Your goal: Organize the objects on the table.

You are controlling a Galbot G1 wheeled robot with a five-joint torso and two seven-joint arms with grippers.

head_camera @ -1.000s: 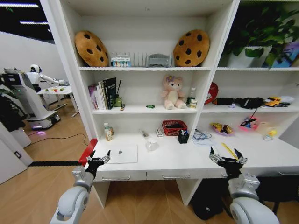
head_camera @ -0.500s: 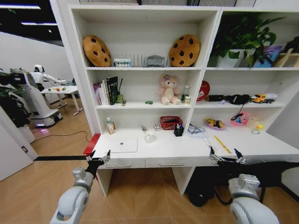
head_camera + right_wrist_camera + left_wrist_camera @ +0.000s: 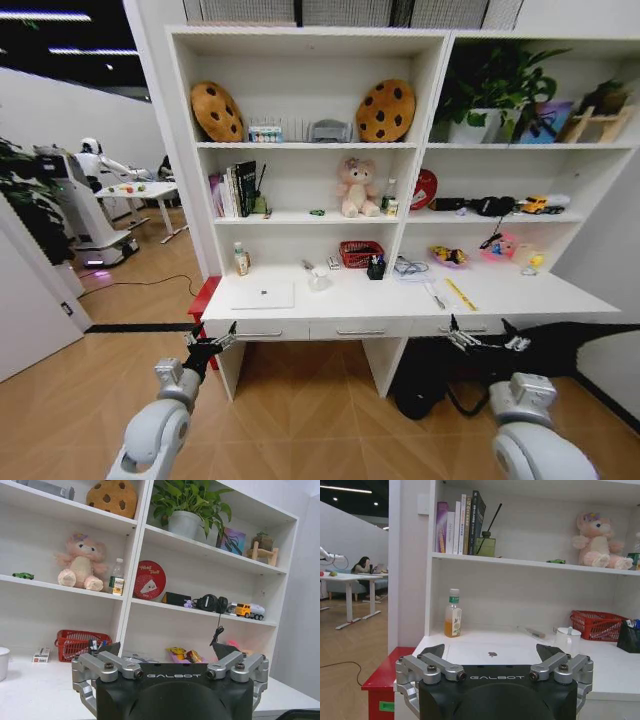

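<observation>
A thin silver laptop [image 3: 262,295] [image 3: 490,655] lies shut on the left of the white table [image 3: 400,305]. Behind it, a clear green-labelled bottle [image 3: 241,260] [image 3: 452,621] stands upright. A tiny green object [image 3: 317,212] [image 3: 556,561] [image 3: 23,575] rests on the shelf above. Pens stick up from a black holder [image 3: 376,268] [image 3: 95,645] beside a red basket [image 3: 359,253]. My left gripper [image 3: 210,347] [image 3: 492,652] hangs open and empty in front of the desk's left end. Below the right part of the desk edge, my right gripper [image 3: 488,338] [image 3: 167,650] is open too.
A white mug [image 3: 319,280] sits mid-desk, and a yellow ruler [image 3: 461,294] lies to the right. A pink plush bear [image 3: 352,188] and cookie cushions [image 3: 385,110] occupy the shelves. A red stool [image 3: 203,297] stands at the desk's left end, a dark bag [image 3: 425,380] under the desk's right part.
The whole picture has shifted: the camera has pulled back, so desk and shelves look smaller and farther off. Both grippers stay open in the same place in view.
</observation>
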